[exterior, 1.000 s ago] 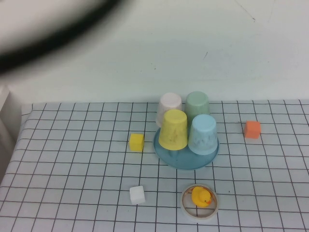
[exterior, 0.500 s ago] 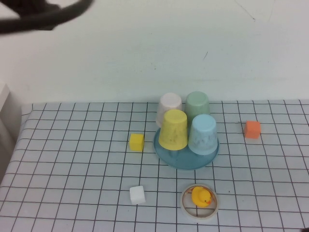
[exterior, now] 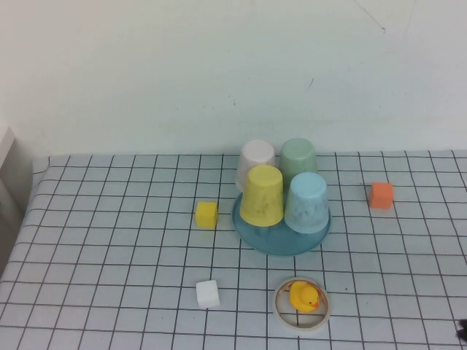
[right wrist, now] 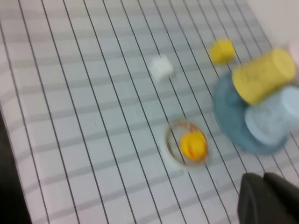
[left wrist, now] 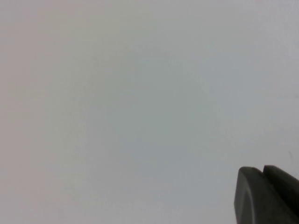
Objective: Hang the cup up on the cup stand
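Note:
The light sky-blue cup [exterior: 306,202] sits upside down on the front right of the round teal cup stand [exterior: 281,238]. The stand's pegs are hidden under the cups. In the right wrist view the cup [right wrist: 268,119] and the stand [right wrist: 229,116] also show. My right gripper [right wrist: 263,176] is shut and empty, above the checked cloth on the near side of the stand. Only a dark bit of it [exterior: 462,332] shows at the high view's bottom right corner. My left gripper [left wrist: 262,170] is shut and empty, faces a blank wall, and is out of the high view.
A yellow cup [exterior: 262,195], a pale pink cup [exterior: 256,162] and a pale green cup [exterior: 299,159] also sit upside down on the stand. On the cloth lie a yellow block [exterior: 206,214], a white block [exterior: 208,294], an orange block [exterior: 381,195] and a yellow duck in a white ring [exterior: 303,297].
The dark blurred left arm across the high view's upper left has moved out of view. A dark bit of the right arm has appeared at the bottom right corner.

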